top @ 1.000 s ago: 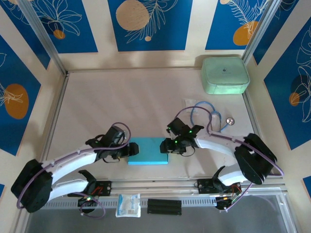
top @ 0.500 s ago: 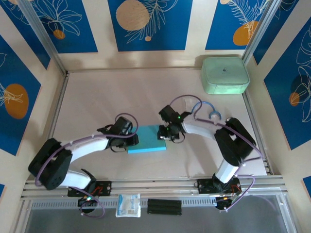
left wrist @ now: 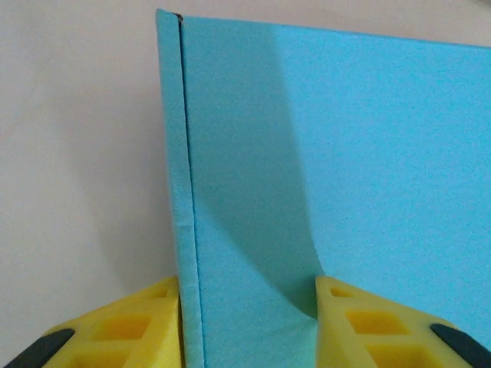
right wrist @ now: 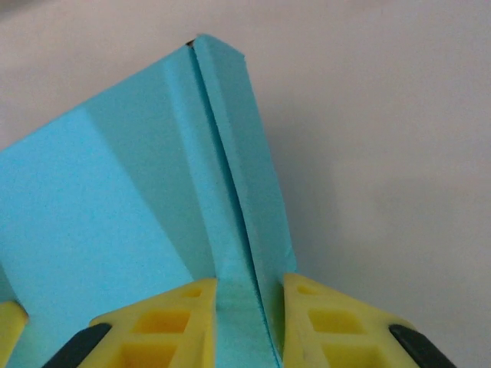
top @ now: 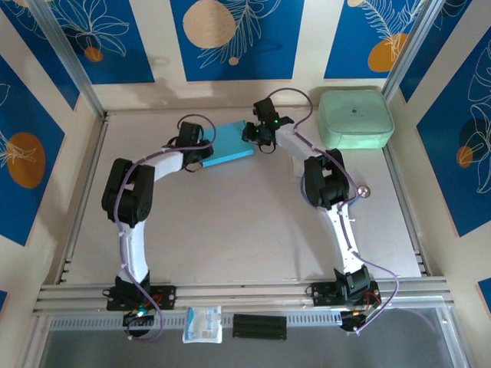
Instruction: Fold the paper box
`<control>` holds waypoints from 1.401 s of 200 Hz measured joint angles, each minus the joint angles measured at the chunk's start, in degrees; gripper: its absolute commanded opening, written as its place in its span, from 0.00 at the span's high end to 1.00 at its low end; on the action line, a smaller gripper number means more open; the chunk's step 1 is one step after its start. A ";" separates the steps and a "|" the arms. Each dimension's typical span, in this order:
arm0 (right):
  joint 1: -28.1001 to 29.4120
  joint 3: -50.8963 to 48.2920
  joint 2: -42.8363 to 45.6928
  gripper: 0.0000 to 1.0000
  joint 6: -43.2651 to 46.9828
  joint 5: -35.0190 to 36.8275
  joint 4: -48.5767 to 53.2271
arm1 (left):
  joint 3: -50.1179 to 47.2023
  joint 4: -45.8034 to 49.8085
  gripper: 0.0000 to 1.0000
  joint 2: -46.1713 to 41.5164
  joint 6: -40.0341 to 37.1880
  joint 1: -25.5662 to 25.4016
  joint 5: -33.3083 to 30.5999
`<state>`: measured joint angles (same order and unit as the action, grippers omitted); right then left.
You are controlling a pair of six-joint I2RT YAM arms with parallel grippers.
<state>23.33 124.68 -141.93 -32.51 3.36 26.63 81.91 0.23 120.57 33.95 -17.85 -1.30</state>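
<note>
The paper box [top: 229,144] is light blue, shallow and closed, and hangs tilted between my two grippers near the back of the table. My left gripper [top: 205,156] grips its left end. In the left wrist view the yellow fingers [left wrist: 142,330] straddle the box's side edge [left wrist: 188,230], one outside the wall and one on the broad blue face [left wrist: 345,153]. My right gripper [top: 254,138] holds the right end. In the right wrist view its gripper [right wrist: 249,322] pinches a narrow folded edge of the box [right wrist: 230,192].
A mint-green rounded case [top: 355,117] stands at the back right, close to the right arm. A blue tube with a metal disc [top: 364,191] lies on the right. A white packet [top: 203,323] and a black part [top: 259,325] lie on the front rail.
Both arms have stretched out and carried the box from the near middle of the table to the back. Both pairs of jaws have narrowed onto it.
</note>
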 measured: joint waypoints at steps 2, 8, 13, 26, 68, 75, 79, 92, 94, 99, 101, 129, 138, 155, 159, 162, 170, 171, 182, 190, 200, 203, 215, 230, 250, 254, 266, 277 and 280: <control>-0.20 1.22 -0.90 0.76 0.02 -0.17 0.02 | 0.66 -0.35 0.62 0.61 0.02 0.11 0.07; -0.81 5.07 -3.32 0.76 0.04 -0.70 0.74 | 2.36 -0.90 0.61 2.12 0.02 0.37 0.42; -1.20 8.07 -5.18 0.76 0.09 -1.05 1.42 | 3.87 -1.36 0.58 3.50 0.07 0.59 0.79; -2.03 14.93 -9.68 0.74 0.20 -1.99 3.23 | 7.41 -1.90 0.51 6.73 0.20 1.07 1.60; -2.40 20.11 -13.68 0.59 -0.09 -2.43 7.41 | 15.34 0.61 0.34 12.22 -1.97 1.84 2.80; -2.29 20.31 -13.66 0.56 -0.04 -2.45 7.91 | 16.26 1.18 0.31 12.48 -2.49 1.84 2.95; -2.19 20.35 -13.66 0.54 -0.09 -2.32 8.15 | 16.68 1.49 0.29 12.57 -2.84 1.84 3.06; -2.01 20.35 -13.64 0.49 0.28 -2.27 8.85 | 17.70 1.99 0.23 12.61 -3.19 1.88 3.48; -1.97 20.35 -13.64 0.48 0.61 -2.29 8.98 | 17.79 2.01 0.22 12.61 -3.04 1.88 3.54; -1.92 20.35 -13.64 0.46 0.68 -2.29 9.18 | 18.10 2.12 0.20 12.61 -3.41 1.88 3.69; -1.90 20.35 -13.64 0.45 0.83 -2.32 9.25 | 18.18 2.12 0.18 12.61 -3.17 1.88 3.76; -1.81 20.35 -13.57 0.28 1.55 -3.37 10.51 | 18.78 2.14 0.06 12.61 -3.78 1.84 4.55; -1.81 20.35 -13.55 0.19 1.62 -3.61 10.86 | 18.86 2.19 0.01 12.61 -4.17 1.84 4.76; -1.81 20.39 -13.44 0.08 3.26 -4.04 11.56 | 19.04 2.38 0.01 12.61 -4.04 1.84 4.96; -1.81 20.39 -13.27 0.07 3.19 -4.13 11.67 | 19.10 2.40 0.01 12.61 -4.07 1.84 4.96; -1.81 20.39 -13.22 0.06 3.72 -4.13 11.80 | 19.12 2.40 0.01 12.61 -4.09 1.84 4.96; -1.81 20.39 -12.70 0.05 4.04 -4.15 12.35 | 19.19 2.62 0.00 12.57 -4.07 1.88 4.92; -1.81 20.39 -12.63 0.05 4.02 -4.13 12.44 | 19.19 2.64 0.01 12.57 -4.09 1.88 4.92; -1.84 20.39 -11.50 0.04 4.57 -4.02 13.33 | 19.21 3.34 0.00 12.33 -4.07 2.03 4.85; -1.84 20.39 -10.29 0.03 4.83 -3.98 13.94 | 19.19 4.07 0.00 12.02 -4.07 2.19 4.66; -1.84 20.37 -8.26 0.03 5.35 -3.91 14.58 | 19.08 4.81 0.01 11.37 -4.07 2.29 4.59; -1.84 20.37 -7.65 0.03 5.49 -3.89 14.73 | 18.97 4.98 0.01 11.08 -4.07 2.34 4.61; -1.88 19.93 -4.20 0.03 6.21 -3.76 15.21 | 17.46 5.29 0.00 8.98 -4.07 2.43 4.59; -1.95 17.97 1.53 0.03 7.30 -3.74 15.39 | 13.97 5.53 0.00 4.09 -4.11 2.64 4.57; -1.99 10.36 12.13 0.03 9.09 -3.54 14.08 | 7.67 5.73 0.01 -5.09 -4.59 2.75 4.66; -1.99 7.91 14.80 0.03 9.49 -3.52 13.51 | 6.08 5.79 0.01 -7.69 -4.83 2.78 4.68; -1.99 1.29 22.08 0.03 10.58 -3.48 12.31 | 1.60 5.55 0.01 -14.71 -5.60 2.78 4.72; -1.99 -5.70 29.11 0.03 11.80 -3.56 10.47 | -2.97 4.76 0.01 -21.49 -6.25 2.80 4.74; -1.99 -7.45 30.84 0.03 12.00 -3.56 10.03 | -4.17 4.59 0.01 -23.39 -6.56 2.80 4.76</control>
<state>21.34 117.23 -111.09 -20.51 -0.21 36.67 77.73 4.82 97.19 27.40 -15.05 3.46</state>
